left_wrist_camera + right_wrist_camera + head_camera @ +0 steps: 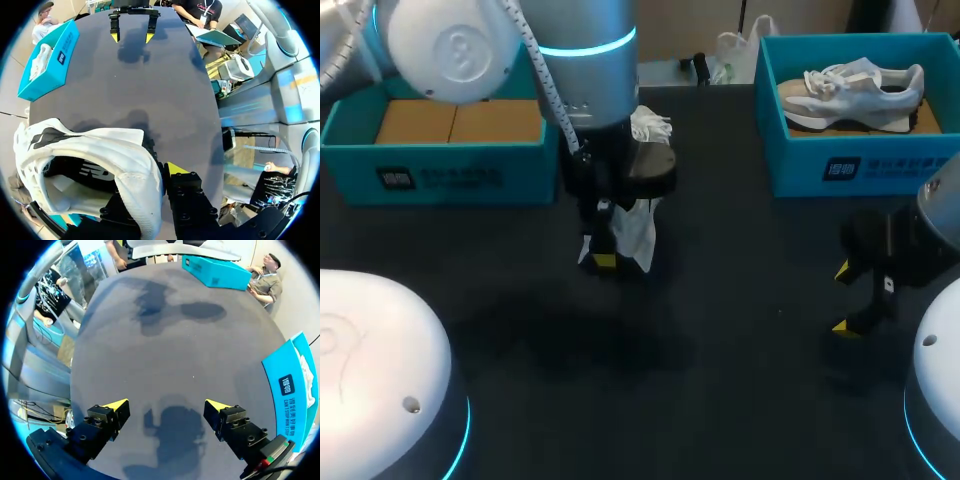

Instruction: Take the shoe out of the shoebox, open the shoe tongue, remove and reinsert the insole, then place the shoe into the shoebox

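The left pincer (608,258) hangs just left of centre in the head view, above the dark tabletop (740,330). It is clamped on a white shoe (638,225). In the left wrist view the shoe's padded collar sits squeezed between the fingers, with one yellow fingertip (175,168) showing beside it. The open mouth of the shoe faces the camera, and a pale logo (95,172) shows on its dark insole.

At the upper left stands the left shoebox (450,165), teal, with only tan cardboard showing inside. A black label (395,179) and a row of characters are printed on its front wall, too blurred to make out. At the upper right is the right shoebox (880,175), which bears the same kind of black label (842,168). A grey-and-white second shoe (855,90) sits in this box.

The right pincer (840,298) hangs at the right edge, below the right shoebox. Its fingers are spread wide with nothing between them.
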{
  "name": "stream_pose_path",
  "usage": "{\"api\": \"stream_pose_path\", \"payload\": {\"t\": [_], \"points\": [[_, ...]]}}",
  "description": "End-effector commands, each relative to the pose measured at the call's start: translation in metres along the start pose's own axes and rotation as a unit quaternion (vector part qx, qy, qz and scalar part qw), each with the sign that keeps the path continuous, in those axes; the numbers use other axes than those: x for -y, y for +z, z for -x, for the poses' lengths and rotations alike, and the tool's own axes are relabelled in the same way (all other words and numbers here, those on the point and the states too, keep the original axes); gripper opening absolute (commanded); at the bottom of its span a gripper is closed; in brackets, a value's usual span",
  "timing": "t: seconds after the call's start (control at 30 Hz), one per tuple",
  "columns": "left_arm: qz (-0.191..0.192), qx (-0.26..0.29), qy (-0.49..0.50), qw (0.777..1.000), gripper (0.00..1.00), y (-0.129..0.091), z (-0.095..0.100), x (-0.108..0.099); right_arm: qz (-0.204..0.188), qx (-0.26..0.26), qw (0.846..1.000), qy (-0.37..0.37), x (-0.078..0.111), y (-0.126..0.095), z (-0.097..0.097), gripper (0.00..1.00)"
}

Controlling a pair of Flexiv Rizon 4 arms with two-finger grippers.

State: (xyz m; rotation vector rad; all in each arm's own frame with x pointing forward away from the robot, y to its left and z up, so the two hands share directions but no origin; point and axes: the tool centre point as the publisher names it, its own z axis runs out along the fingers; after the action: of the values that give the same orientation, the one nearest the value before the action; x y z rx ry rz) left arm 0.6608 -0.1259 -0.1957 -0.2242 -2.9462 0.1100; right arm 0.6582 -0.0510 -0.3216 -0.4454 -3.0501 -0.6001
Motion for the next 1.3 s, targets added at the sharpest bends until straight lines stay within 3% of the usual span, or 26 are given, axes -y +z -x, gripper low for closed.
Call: {"api": "stream_pose_path", "payload": {"t": [0.03,0.23,0.73,1.07,1.3], "points": [[-0.007,0.03,-0.005,1.0,0.0,-0.032,0.011,-0.021,-0.001,0.001,1.0,0.0,0.0,0.0,-0.001,1.0],[-0.007,0.068,-0.019,0.997,0.0,-0.074,0.032,-0.055,-0.001,0.001,1.0,0.0,0.0,0.0,-0.001,1.0],[-0.013,0.086,-0.043,0.995,0.0,-0.13,0.079,-0.128,-0.001,0.001,1.0,0.0,0.0,0.0,-0.001,1.0],[0.012,0.089,-0.022,0.996,0.0,-0.148,0.125,-0.179,-0.001,0.001,1.0,0.0,0.0,0.0,-0.001,1.0],[0.033,0.077,-0.039,0.996,0.0,-0.149,0.163,-0.228,-0.001,0.001,1.0,0.0,0.0,0.0,-0.001,1.0]]}}
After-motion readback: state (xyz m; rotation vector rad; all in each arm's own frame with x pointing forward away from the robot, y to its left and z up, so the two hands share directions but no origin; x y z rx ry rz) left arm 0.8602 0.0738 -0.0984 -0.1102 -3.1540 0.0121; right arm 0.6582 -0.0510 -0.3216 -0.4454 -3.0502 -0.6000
